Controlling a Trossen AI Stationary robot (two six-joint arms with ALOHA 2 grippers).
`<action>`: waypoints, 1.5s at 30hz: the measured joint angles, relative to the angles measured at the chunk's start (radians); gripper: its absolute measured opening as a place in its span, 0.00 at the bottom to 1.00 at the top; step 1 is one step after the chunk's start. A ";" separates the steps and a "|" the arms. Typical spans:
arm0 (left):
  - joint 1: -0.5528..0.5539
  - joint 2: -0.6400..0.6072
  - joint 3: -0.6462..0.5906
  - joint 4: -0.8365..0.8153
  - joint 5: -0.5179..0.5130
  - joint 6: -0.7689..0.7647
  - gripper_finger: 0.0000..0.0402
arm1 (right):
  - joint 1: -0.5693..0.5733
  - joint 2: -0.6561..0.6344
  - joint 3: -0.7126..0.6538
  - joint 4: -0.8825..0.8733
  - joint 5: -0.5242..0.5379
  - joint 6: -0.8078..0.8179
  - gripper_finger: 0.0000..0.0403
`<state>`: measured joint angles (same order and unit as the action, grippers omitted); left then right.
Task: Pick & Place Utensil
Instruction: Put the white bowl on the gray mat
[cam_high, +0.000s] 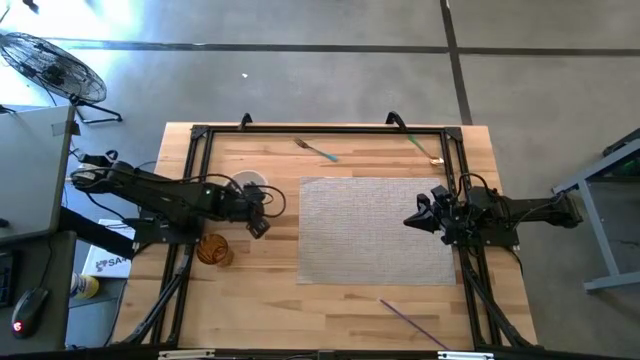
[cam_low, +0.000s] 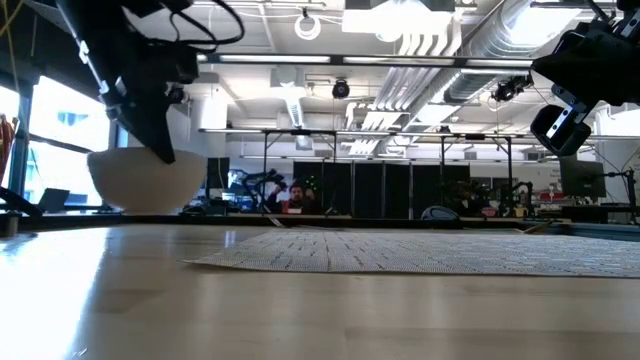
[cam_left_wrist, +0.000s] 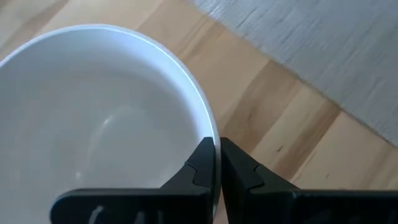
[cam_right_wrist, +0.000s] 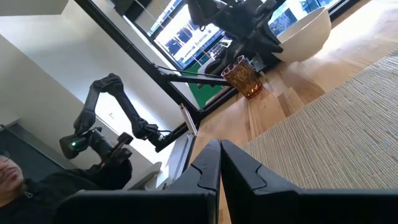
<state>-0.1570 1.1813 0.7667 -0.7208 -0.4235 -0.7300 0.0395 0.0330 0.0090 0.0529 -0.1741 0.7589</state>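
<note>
Pinching the rim of the white round ceramic bowl (cam_left_wrist: 93, 124), the left gripper (cam_left_wrist: 217, 163) has one dark finger inside the wall and one outside, near the table's left side just off the grey woven placemat (cam_high: 378, 230). Only one bowl is present, and one amber faceted glass tumbler (cam_high: 213, 249) stands close beside it, nearer the front edge. One light wooden table (cam_high: 250, 300) carries everything, framed by black rails.

Three utensils lie on the wood, all clear of the mat. First, a silver metal fork with a light blue handle (cam_high: 315, 150) rests behind the mat's back left corner, its long axis slanting, tines toward the back left, handle toward the right. Next, a thin purple stick-like utensil (cam_high: 410, 320) lies near the front edge, running diagonally from the mat toward the front right. Third, a green-handled utensil (cam_high: 425, 148) lies by the back right rail, also diagonal.

At the mat's right edge the right gripper (cam_high: 412, 221) hovers with fingers pressed together, holding nothing.
</note>
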 joint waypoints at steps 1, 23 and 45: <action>0.000 0.025 0.018 0.005 0.007 0.024 0.01 | 0.000 0.000 0.000 0.000 0.000 0.000 0.01; 0.000 0.657 0.611 0.231 0.242 0.962 0.01 | 0.000 0.002 0.000 0.002 0.000 0.000 0.01; 0.066 0.918 0.858 0.316 0.462 1.282 0.04 | 0.000 0.007 0.000 0.001 0.003 0.000 0.01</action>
<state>-0.0910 2.0993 1.6249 -0.4046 0.0383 0.5525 0.0395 0.0401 0.0087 0.0540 -0.1714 0.7588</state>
